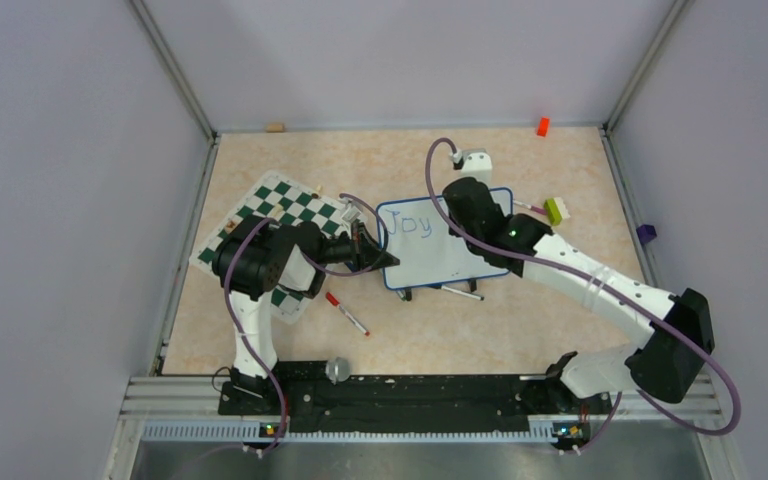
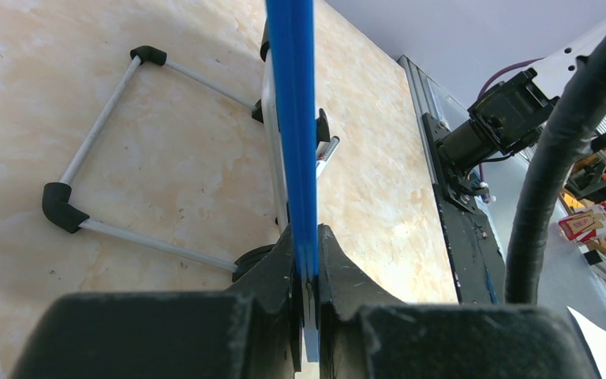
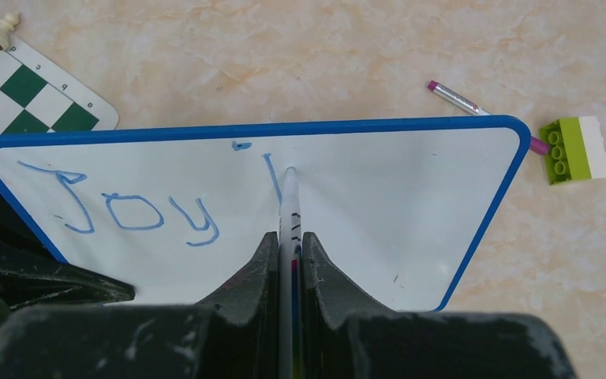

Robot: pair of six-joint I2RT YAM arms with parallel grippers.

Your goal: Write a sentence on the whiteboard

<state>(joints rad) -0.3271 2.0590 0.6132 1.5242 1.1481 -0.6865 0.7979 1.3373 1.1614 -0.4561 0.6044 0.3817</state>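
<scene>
A small whiteboard (image 1: 440, 265) is shown propped on its stand (image 2: 101, 122) at the middle of the table (image 1: 520, 330), just beside a chess mat (image 1: 280, 205). Its left edge is clenched by the left gripper (image 2: 306, 237), so the board is steadied. A marker (image 3: 289, 197) is grasped by the right gripper (image 3: 288, 241), with its tip pressed to the board. Of the sentence (image 3: 130, 209), "Joy" and one upright stroke are written; the second word is judged to be in hand. A short shift sideways is called for next, under light pressure. A red-tipped pen (image 1: 346, 313), a green brick (image 3: 574, 148) and a pink-ended pen (image 3: 461, 99) lie nearby; none is judged to be in the way.
</scene>
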